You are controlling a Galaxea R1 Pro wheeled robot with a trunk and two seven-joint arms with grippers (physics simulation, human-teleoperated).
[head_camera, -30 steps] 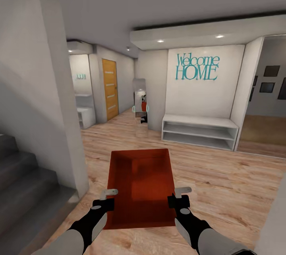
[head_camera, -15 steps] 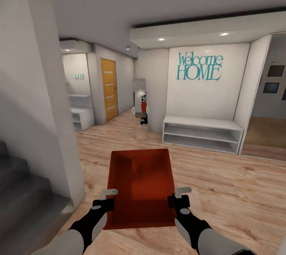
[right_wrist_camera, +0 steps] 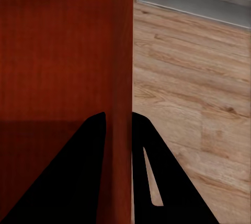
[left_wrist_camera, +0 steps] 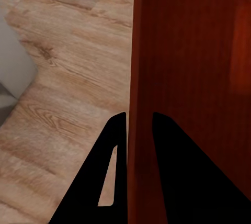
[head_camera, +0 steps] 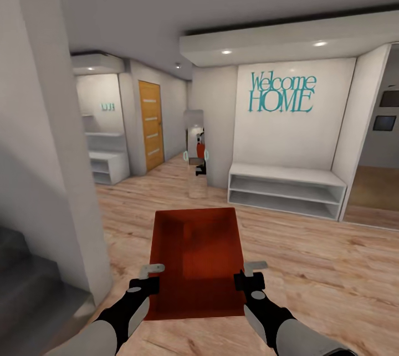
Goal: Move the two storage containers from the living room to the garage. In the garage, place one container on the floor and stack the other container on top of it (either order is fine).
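A red-orange storage container [head_camera: 197, 259] hangs level in front of me above the light wood floor, carried between both arms. My left gripper [head_camera: 148, 278] is shut on its left wall, and the left wrist view shows the thin wall [left_wrist_camera: 137, 130] pinched between the two black fingers. My right gripper [head_camera: 248, 274] is shut on the right wall, the container's edge [right_wrist_camera: 119, 145] standing between its fingers [right_wrist_camera: 89, 182]. The container looks empty inside.
A grey pillar [head_camera: 50, 151] and dark stairs [head_camera: 27, 284] stand close at my left. Ahead are a white low shelf [head_camera: 285, 190] under a "Welcome HOME" wall sign [head_camera: 281, 93], a narrow mirror [head_camera: 195, 151], an orange door [head_camera: 151, 125] down the hallway, and a doorway at right.
The whole view has shifted: pillar and stairs slid left, the shelf and sign drifted right and nearer, so the camera moved. The container and both grippers keep the same hold.
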